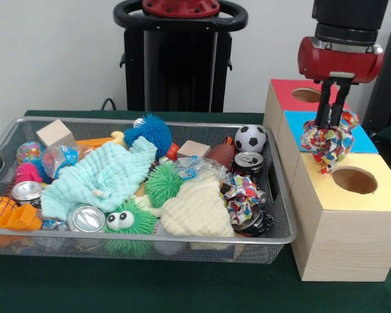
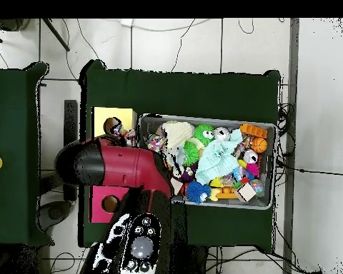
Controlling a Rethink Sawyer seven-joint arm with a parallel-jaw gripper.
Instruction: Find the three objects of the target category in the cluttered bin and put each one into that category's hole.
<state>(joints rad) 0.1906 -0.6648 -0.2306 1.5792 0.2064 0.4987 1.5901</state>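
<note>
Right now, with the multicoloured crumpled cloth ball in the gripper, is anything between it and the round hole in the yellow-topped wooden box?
Nothing visible. The gripper holds the multicoloured crumpled cloth ball over the boxes, just above and beside the round hole in the yellow-topped wooden box. The hole looks open and uncovered.

Robotics lab setup: green-clothed tabletop (image 1: 150,287) is standing on a pale tiled floor (image 2: 181,43), with loose cables (image 2: 203,28) trailing across the upper frame. Red robot arm (image 2: 124,165) is reaching in at centre left.
</note>
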